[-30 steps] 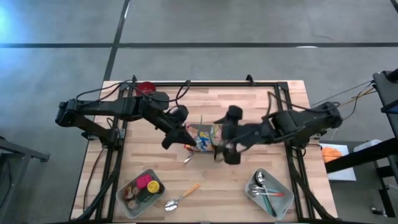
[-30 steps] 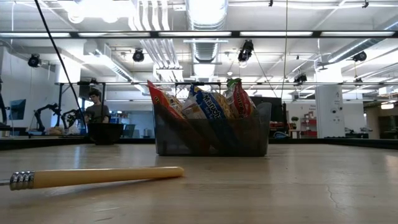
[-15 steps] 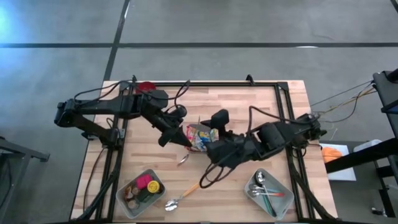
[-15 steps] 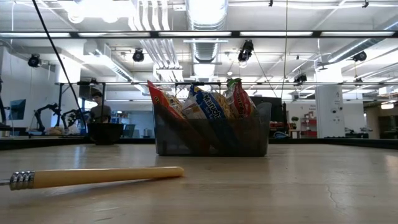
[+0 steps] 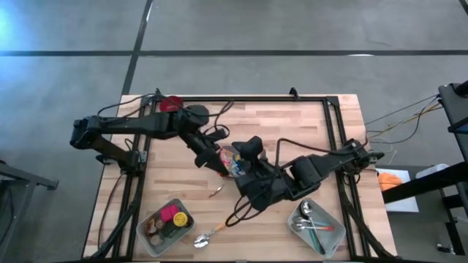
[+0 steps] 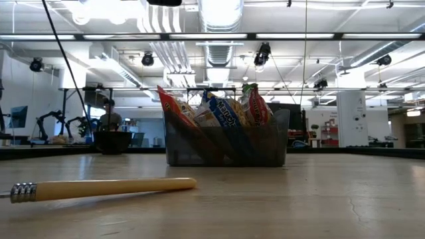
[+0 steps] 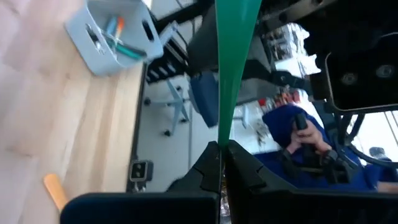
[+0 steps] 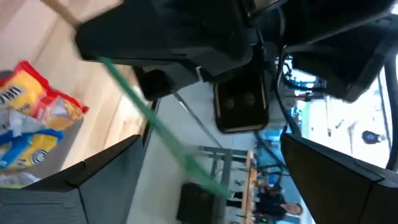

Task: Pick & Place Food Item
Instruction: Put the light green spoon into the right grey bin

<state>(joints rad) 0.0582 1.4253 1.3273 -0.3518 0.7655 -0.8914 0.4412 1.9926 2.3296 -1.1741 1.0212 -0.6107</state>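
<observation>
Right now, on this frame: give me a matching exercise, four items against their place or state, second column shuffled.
Items:
1. left gripper
2. right gripper
3. grey utensil bin
4. snack basket

States:
A. open
B. table's near right corner, holds spoons
C. mid-table, full of snack packets
D. shut on green strip

Pairs: 1-D, 2-A, 3-B, 4-C

Open-plan robotics lab: exposed ceiling ducts, concrete floor, other workbenches w/ arms.
</observation>
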